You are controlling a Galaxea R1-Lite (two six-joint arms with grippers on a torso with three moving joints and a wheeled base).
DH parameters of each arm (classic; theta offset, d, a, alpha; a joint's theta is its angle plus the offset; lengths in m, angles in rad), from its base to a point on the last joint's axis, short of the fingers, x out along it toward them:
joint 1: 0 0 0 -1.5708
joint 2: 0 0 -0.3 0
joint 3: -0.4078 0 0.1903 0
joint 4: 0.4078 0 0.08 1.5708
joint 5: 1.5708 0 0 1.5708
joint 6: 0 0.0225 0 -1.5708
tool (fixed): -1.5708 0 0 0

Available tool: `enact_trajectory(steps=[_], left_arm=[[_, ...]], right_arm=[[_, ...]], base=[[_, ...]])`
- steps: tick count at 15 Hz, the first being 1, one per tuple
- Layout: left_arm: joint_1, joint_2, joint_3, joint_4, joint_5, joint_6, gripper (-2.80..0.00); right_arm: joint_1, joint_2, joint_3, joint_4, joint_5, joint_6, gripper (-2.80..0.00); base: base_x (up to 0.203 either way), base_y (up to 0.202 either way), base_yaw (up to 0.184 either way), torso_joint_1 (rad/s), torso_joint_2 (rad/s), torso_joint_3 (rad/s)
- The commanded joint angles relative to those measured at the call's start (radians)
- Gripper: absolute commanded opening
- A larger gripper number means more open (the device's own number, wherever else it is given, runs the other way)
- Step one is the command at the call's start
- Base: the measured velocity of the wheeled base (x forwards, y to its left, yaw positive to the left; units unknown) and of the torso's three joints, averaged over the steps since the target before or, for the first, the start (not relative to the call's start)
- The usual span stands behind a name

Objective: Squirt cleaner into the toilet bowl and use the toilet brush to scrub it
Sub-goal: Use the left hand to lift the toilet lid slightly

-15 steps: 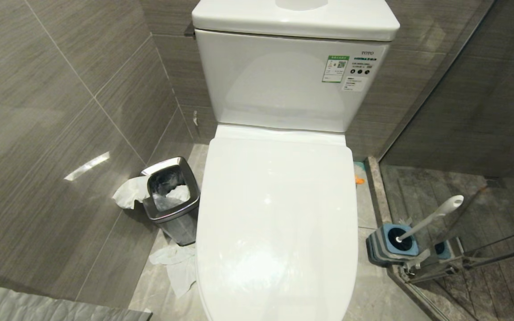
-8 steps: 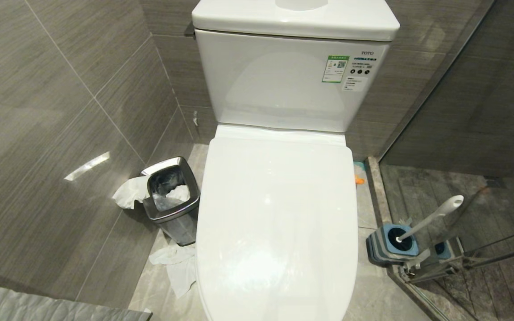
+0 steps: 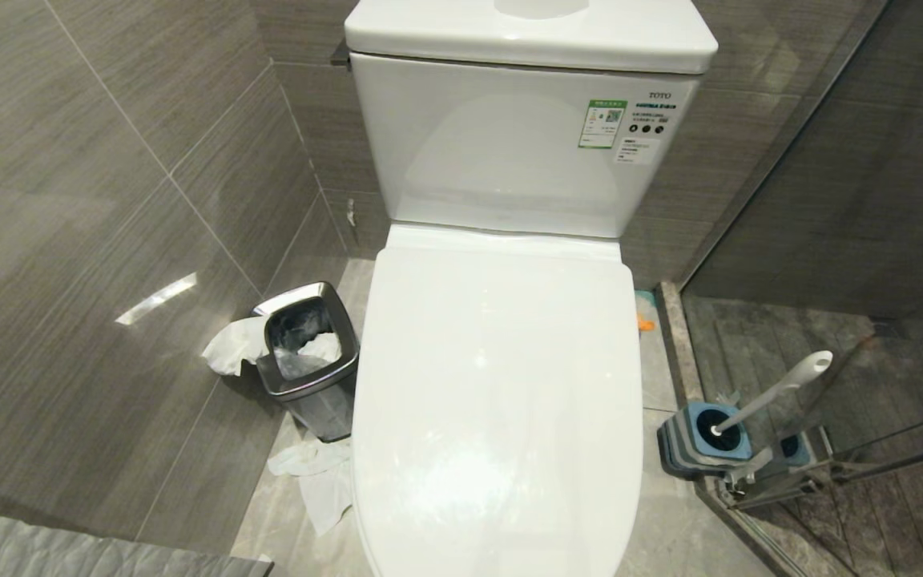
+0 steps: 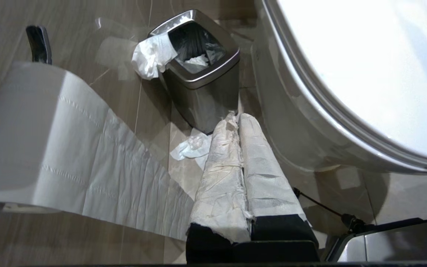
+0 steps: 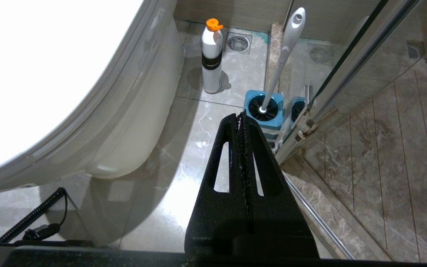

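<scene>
Two pincers are in my wrist views, and neither appears in the head view. The left pincer (image 4: 235,122) is closed on nothing, its two fingers (image 4: 221,174) wrapped in white paper and pressed flat against each other; it hangs low over the floor, between the steel bin (image 4: 198,74) and the side of the toilet bowl (image 4: 295,122). Crumpled tissue (image 4: 191,146) lies on the floor just past its tips, and more tissue hangs over the bin's rim. A sheet of toilet paper (image 4: 69,148) hangs from a roll on the far side of that pincer from the toilet. The right pincer (image 5: 241,118) is closed and empty as well, its black fingers (image 5: 261,167) meeting along a single seam; it hangs on the other side of the bowl. Just beyond its tips the toilet brush (image 5: 284,55) stands tilted in its blue holder (image 5: 263,111), beside the glass shower door (image 5: 350,74). The cleaner (image 5: 211,55) stands upright on the floor near the bowl's base, apart from the holder. In the head view I see the toilet lid (image 3: 497,401) down, covering the bowl.
</scene>
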Motion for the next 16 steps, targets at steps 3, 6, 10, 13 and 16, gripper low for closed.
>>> enact_trajectory(steps=[3,6,10,13,16], left_arm=[[0.0,0.144,-0.15,0.019,-0.007,0.002,-2.8],[0.003,0.368,-0.346,0.014,-0.005,0.006,-2.8],[0.007,0.678,-0.652,0.011,0.006,0.041,-2.8],[-0.008,0.883,-0.827,0.01,0.002,0.076,-2.8],[-0.148,1.033,-0.915,0.012,0.007,0.088,-2.8]], right_arm=[[0.0,0.001,0.001,0.0,0.0,0.0,-2.8],[0.0,0.001,0.0,0.0,0.0,0.0,-2.8],[-0.001,0.001,0.0,0.0,0.0,0.0,-2.8],[0.001,0.001,0.001,0.0,0.0,0.0,-2.8],[0.0,0.0,0.001,0.0,0.0,0.0,-2.8]], base=[[0.0,0.0,0.0,0.0,0.0,0.0],[0.0,0.0,0.0,0.0,0.0,0.0],[0.0,0.0,0.0,0.0,0.0,0.0],[0.0,0.0,0.0,0.0,0.0,0.0],[0.0,0.0,0.0,0.0,0.0,0.0]])
